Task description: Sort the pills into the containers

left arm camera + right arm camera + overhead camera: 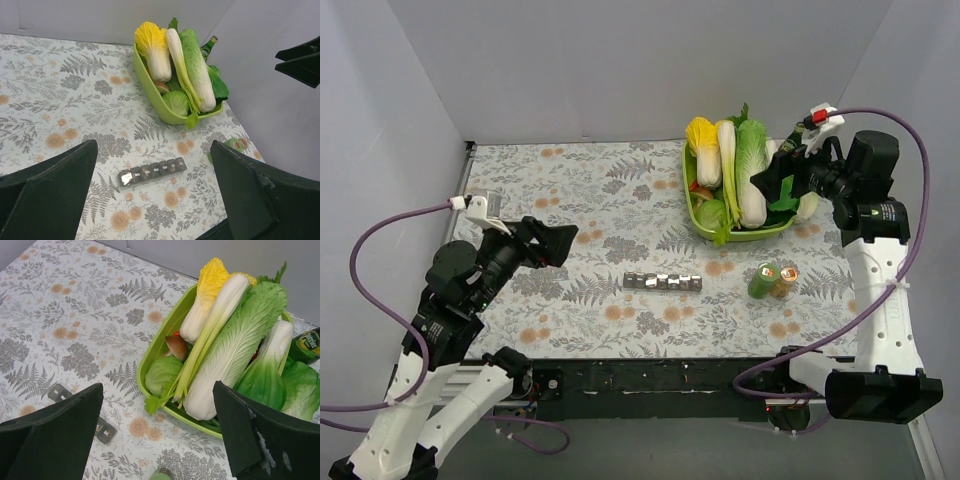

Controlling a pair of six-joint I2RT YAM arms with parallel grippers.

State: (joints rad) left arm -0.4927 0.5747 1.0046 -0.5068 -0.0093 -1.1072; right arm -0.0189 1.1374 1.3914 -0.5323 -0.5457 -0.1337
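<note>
Left gripper (556,244): hovering left of centre, fingers gaping wide, gripping nothing.
Right gripper (772,181): hanging over green basket (765,232), upper right, gaping, empty.
Containers (663,282): lying centre frame.

no legible text; bottle label (307,341) blurry

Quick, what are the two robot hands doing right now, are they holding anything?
Left hand: open, holding nothing.
Right hand: open, holding nothing.
</note>
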